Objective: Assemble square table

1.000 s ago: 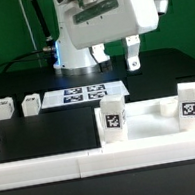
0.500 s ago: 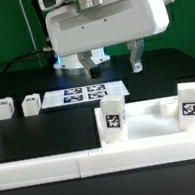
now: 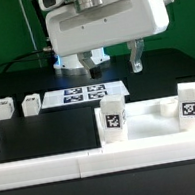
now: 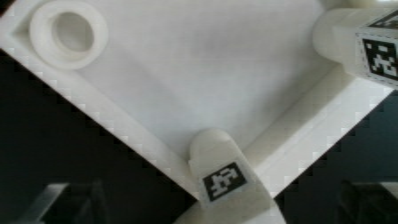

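White slab (image 3: 151, 128); white legs (image 3: 113, 118) bear black-white tags. At twelve o'clock, the white marker board (image 3: 83, 93) shows black-white squares. Black table (image 3: 40, 134), white fence (image 3: 46, 171).

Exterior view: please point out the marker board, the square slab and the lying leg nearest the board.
marker board (image 3: 82, 92): exterior view, centre of board.
square slab (image 3: 146, 127): exterior view, bare top face.
lying leg (image 3: 31, 104): exterior view, its tagged front face.

slab (image 4: 178, 110) smooth matt plastic; bench (image 3: 40, 134) matt blk.
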Available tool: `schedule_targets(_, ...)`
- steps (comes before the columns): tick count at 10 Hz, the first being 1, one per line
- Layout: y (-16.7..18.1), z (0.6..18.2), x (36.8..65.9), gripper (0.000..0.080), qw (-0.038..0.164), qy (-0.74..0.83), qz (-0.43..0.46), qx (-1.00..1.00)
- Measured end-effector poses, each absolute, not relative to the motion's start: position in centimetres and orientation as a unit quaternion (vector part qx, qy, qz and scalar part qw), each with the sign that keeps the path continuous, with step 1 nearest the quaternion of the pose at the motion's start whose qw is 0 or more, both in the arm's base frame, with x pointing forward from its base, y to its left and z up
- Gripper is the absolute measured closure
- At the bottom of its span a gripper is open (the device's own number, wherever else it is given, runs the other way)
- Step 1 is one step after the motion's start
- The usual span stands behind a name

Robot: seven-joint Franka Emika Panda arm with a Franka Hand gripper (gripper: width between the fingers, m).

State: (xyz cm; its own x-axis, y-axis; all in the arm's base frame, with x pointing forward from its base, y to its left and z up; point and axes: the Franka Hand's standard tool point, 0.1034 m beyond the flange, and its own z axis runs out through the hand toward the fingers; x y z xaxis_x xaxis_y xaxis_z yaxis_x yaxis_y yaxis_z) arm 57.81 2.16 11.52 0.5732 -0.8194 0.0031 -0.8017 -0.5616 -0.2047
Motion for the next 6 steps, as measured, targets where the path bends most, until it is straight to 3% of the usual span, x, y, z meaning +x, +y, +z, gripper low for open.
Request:
schedule_targets(2,1.4,10.2,57.8,0.0151,0.069,0.336,-0.073,-0.936)
schedule_targets(3,1.4,8.9,58.0,0.0151,0.044,0.256,-0.101,-0.96)
schedule_targets(4,1.5,6.3,57.4,0.0151,0.008,0.095,-0.117,-0.989)
schedule_targets(6,2.0,4.6,56.7,0.0151,-0.015,0.011,-0.126,-0.992)
